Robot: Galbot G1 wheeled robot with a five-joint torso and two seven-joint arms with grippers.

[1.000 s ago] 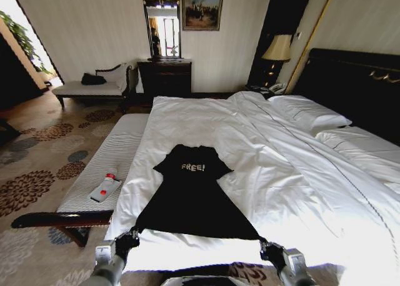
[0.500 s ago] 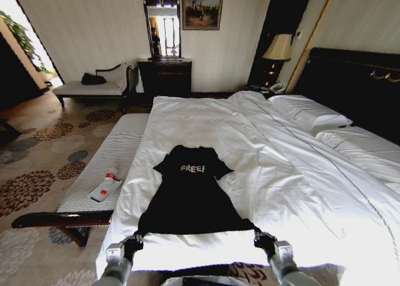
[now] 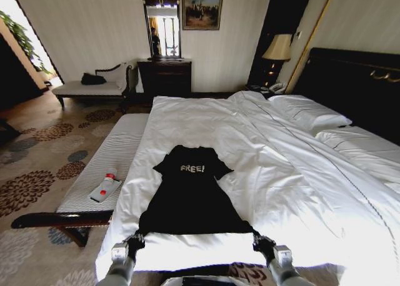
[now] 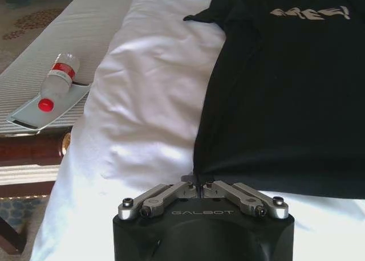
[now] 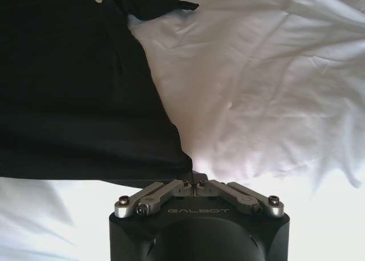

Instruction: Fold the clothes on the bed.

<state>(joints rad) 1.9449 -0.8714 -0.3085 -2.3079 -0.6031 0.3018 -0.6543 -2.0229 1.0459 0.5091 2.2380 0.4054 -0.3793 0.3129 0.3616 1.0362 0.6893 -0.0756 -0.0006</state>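
Black short-sleeved soft-fabric T-shirt with white "FREE!" lettering (image 3: 192,195) lies flat on the large white-sheeted bed with dark headboard (image 3: 300,173), near the foot edge, collar end away from robot, hem end toward it. Shirt sits on the bed's left part, close to the side edge next to the grey-striped upholstered bench (image 3: 103,167).

Left gripper (image 3: 134,240) at the hem's left corner, fingers pinched together on the fabric; left wrist view shows the tips (image 4: 199,186) closed with the corner of the black shirt (image 4: 274,96) caught between them. Right gripper (image 3: 259,240) at the hem's right corner, likewise clamped; right wrist view shows its tips (image 5: 195,183) meeting on the shirt (image 5: 74,84) corner. Hem stretched straight between the two grippers, just inside the bed's foot edge. Shirt body spreads forward from both grippers, sleeves out at the far end.

Clear plastic bottle with red cap and red label (image 3: 107,182) lies on a flat light-coloured tray (image 4: 40,111) on the bench, well apart from the shirt. White pillows (image 3: 312,114) at the headboard side, far from the shirt.
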